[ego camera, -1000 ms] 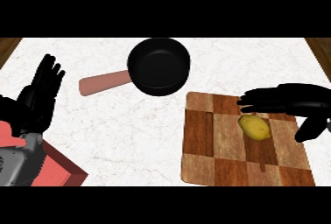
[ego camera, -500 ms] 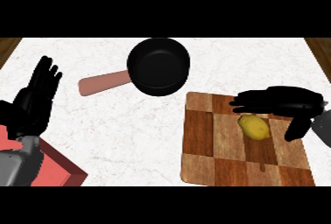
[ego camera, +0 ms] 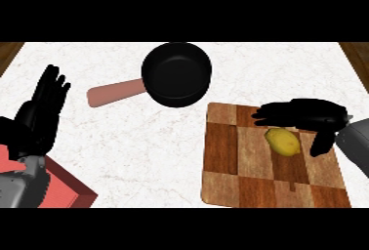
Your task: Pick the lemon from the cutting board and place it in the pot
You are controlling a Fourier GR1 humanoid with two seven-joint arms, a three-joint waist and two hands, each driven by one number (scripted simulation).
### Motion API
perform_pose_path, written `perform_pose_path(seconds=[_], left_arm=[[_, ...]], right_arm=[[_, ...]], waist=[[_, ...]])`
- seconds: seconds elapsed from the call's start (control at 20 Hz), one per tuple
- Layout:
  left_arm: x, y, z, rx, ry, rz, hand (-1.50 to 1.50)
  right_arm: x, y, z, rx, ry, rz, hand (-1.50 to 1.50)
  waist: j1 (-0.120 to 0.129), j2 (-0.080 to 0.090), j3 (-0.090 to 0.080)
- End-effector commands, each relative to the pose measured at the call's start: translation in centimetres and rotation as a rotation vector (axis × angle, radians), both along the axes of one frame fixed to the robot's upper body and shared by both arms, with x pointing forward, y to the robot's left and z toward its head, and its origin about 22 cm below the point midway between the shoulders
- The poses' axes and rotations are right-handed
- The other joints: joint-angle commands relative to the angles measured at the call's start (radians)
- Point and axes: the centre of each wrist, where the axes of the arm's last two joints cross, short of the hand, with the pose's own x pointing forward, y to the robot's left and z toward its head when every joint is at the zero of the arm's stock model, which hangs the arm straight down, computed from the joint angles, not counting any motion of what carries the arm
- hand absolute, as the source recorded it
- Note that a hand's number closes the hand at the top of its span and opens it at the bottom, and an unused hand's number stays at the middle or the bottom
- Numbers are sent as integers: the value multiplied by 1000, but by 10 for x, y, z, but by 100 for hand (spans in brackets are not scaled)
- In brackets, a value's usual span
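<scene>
A yellow lemon [ego camera: 284, 140] lies on the wooden cutting board [ego camera: 245, 166] at the right. My right hand [ego camera: 306, 115] hovers over the board's upper right part, fingers stretched leftward above the lemon and the thumb pointing down at the lemon's right side. The hand is open and I cannot tell if it touches the lemon. The black pot [ego camera: 177, 73] with a reddish handle [ego camera: 114, 92] stands at the top centre, up and to the left of the board. My left hand [ego camera: 42, 107] rests open at the left edge, fingers up.
A red tray [ego camera: 59, 190] sits at the lower left beside my left forearm. White marble counter lies between the pot, the board and the left arm. A wooden counter edge [ego camera: 357, 53] shows at the top right corner.
My right hand has slid left and drawn in over the lemon, with the thumb coming down closer to the lemon's right side. The lemon, pot and left hand have stayed put.
</scene>
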Motion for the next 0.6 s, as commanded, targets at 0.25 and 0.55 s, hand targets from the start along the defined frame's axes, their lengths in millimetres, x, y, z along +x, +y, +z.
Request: perform_pose_path(seconds=[0.25,0.55], left_arm=[[3,-14,-3,6,4,7,0],[-1,-5,-6,6,-5,-4,0]], right_arm=[[1,16,-21,29,-20,211,150],[2,15,-37,30,4,204,150]], waist=[[1,1,0],[3,2,0]])
